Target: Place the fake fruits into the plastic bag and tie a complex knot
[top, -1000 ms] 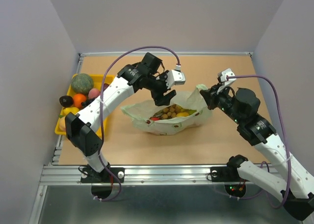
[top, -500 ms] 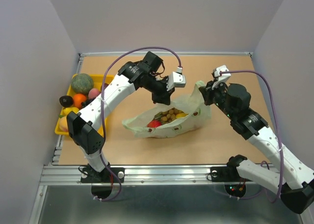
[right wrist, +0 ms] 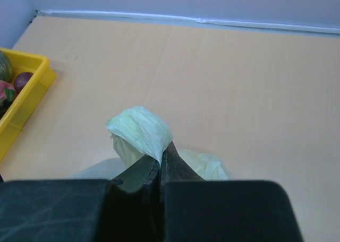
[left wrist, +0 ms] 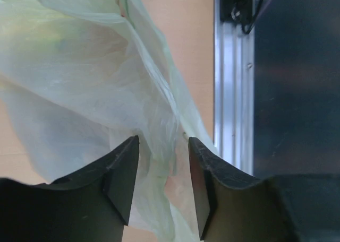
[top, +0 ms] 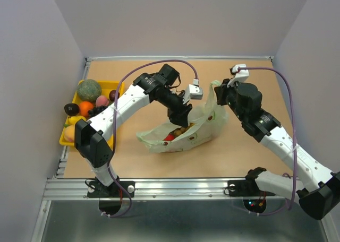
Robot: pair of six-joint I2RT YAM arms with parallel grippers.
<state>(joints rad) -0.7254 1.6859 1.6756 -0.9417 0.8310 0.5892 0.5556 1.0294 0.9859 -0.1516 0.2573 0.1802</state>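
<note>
While the right fingers (right wrist: 139,174) pinch tight on a raised fold of the plastic bag (top: 204,126), left fingers (left wrist: 121,173) spread apart astride its rim — film between them, bag mid-way on the bench (top: 239,146), some fake fruits (top: 178,131) inside, others in the yellow tray (top: 109,84).

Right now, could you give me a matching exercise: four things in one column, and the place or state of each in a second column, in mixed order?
1. right gripper
2. left gripper
3. green melon
4. bunch of tan-brown balls

A. in the yellow tray
B. inside the plastic bag
C. shut on a fold of the bag
D. open around bag film

Pairs: 1-C, 2-D, 3-A, 4-B
</note>
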